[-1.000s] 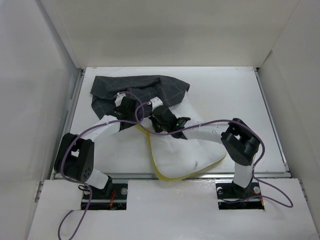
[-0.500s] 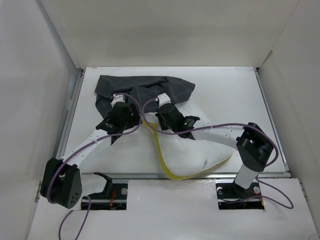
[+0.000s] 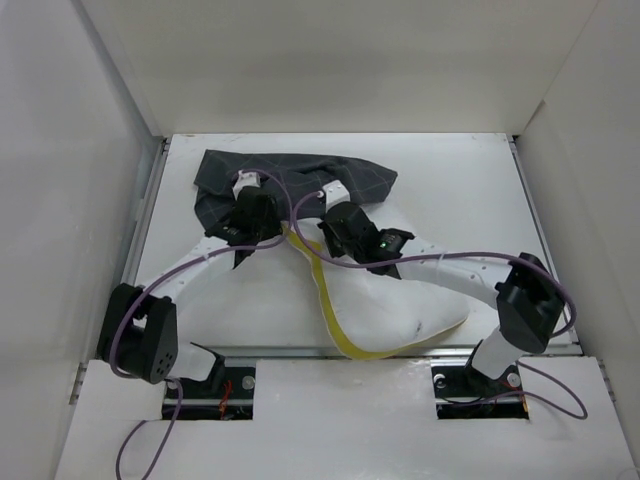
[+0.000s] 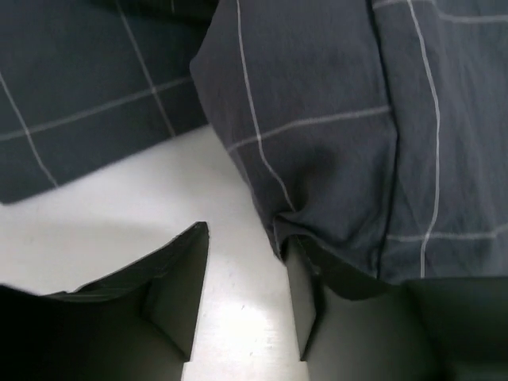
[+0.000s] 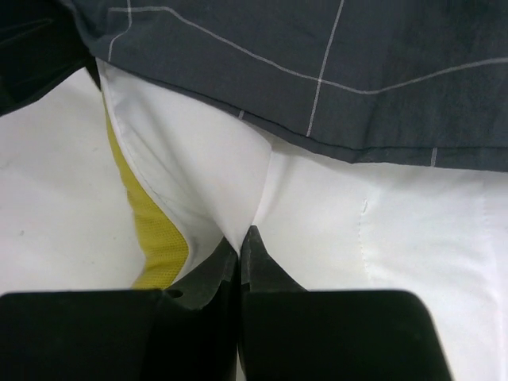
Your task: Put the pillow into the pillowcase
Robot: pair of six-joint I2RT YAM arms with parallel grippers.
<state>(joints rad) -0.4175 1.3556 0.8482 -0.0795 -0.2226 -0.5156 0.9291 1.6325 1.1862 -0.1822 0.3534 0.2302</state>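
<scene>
At the near side of the table, the pillow is seen lying flat. Its yellow piping runs along its left edge, and a small dark mark shows on its face. The pillow narrows toward the far end, where a gather of its white cloth is pinched in the right gripper, whose jaws are pressed together on it. Just beyond that pinch, the pillow is overlapped by the near hem of the pillowcase. Whether the pillow's end is inside the opening or only under the cloth cannot be told.

To the left, the left gripper is held low over the table with its jaws spread, and bare table is seen between them. A hanging fold of the pillowcase lies against the tip of one finger, but nothing is clamped.

Farthest off, the pillowcase is spread in a rumpled heap across the far left part of the table.
</scene>
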